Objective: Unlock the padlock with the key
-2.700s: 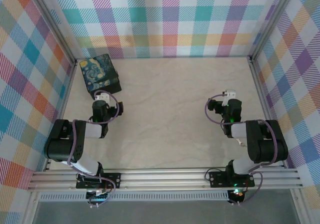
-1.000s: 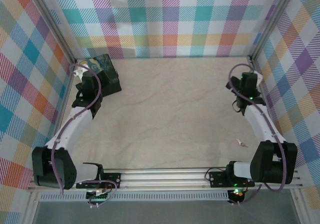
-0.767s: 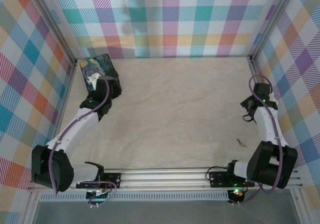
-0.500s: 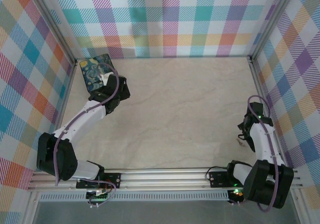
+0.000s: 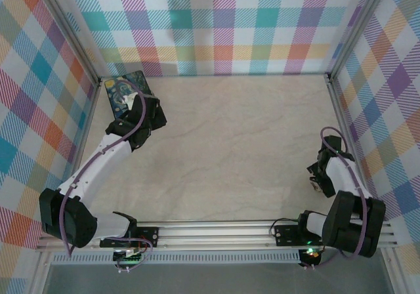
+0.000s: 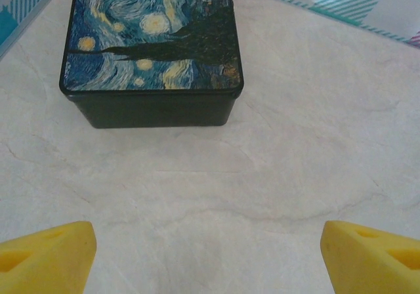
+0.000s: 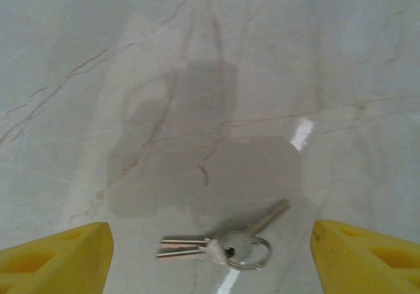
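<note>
My right gripper (image 7: 210, 260), wide open and empty, hangs over the small silver keys on a ring (image 7: 220, 247), their long axis running across between its yellow fingers (image 7: 56, 258).

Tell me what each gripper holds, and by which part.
Nothing is held. The right gripper hangs open above the keys, which lie free on the table; the left gripper is open, facing the box.

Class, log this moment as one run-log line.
left claw: open, facing night-sky box | right claw: open, over keys lying on table | keys: not yet gripped
</note>
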### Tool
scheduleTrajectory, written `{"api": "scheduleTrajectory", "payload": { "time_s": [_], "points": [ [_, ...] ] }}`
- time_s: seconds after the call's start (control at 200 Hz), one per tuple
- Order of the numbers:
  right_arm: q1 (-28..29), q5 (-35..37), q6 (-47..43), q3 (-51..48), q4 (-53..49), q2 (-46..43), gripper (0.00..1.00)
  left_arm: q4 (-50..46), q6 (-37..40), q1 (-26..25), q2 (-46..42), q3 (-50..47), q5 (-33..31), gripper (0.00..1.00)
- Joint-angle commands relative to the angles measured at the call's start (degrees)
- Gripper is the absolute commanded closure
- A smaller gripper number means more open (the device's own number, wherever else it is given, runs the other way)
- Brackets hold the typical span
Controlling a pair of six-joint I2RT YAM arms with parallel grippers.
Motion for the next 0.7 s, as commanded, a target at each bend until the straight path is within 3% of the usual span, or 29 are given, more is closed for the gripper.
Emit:
{"api": "scheduleTrajectory", "payload": {
  "time_s": [0.0,0.415,0.695],
  "points": [
    [-0.5,-4.3,-0.8,0.5,2.7,1.7,0.24,-2.7,-1.8,-0.6,-1.9,0.9,-0.5,0.12],
    [-0.8,-4.6,3.7,-1.1,0.8,2.7,0.26,-2.8,-0.1,-0.6,-0.1,4.7,-1.2,0.12],
    [-1.1,-2.1,4.8,-2.1,-2.6,-1.9,0.25,-1.7,1.2,-0.6,0.3,4.6,-1.0,0.11]
  ]
}}
